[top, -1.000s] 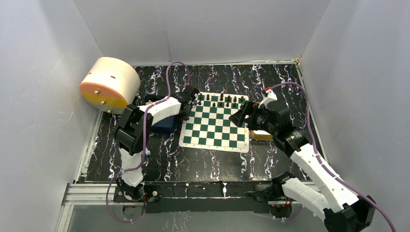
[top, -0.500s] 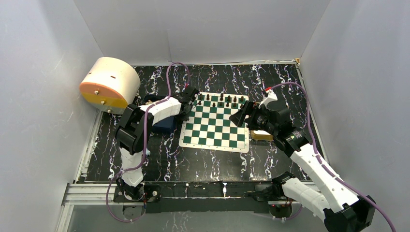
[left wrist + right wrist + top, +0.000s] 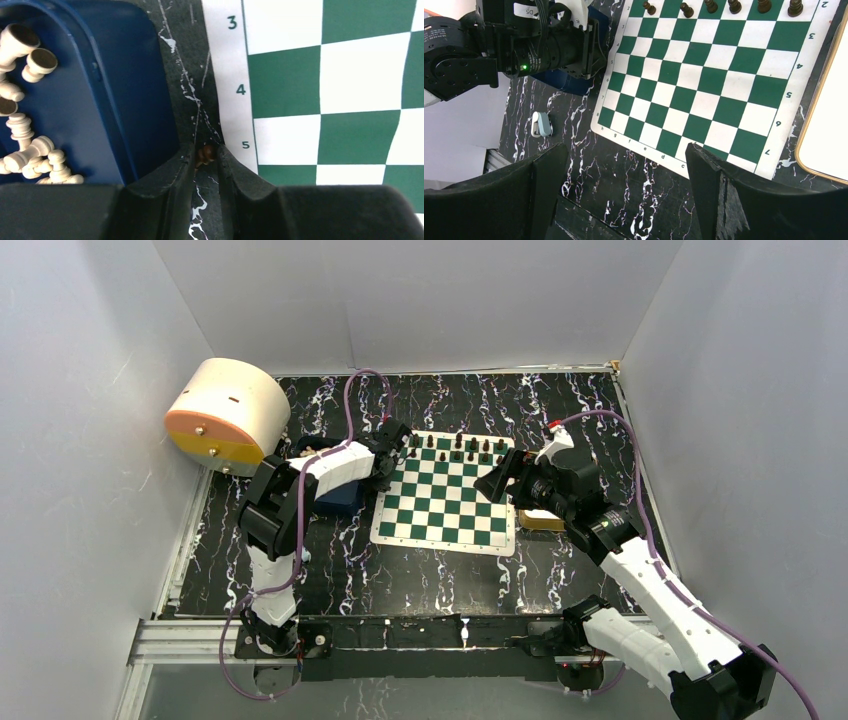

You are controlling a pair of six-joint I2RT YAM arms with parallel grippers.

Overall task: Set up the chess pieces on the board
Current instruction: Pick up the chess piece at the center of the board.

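Note:
The green and white board lies mid-table, and several dark chess pieces stand along its far rows. My left gripper is at the board's left edge, shut on one small brown chess piece. In the left wrist view that left gripper hangs over the black strip beside the border's rank 5 mark. My right gripper hovers over the board's right side. In the right wrist view the right gripper stands wide open with nothing in it, above the board and the dark pieces.
A blue tray holding several white pieces sits just left of the board. A gold tin tray lies at the board's right edge. A round cream and orange container stands far left. A small grey-white object lies on the table.

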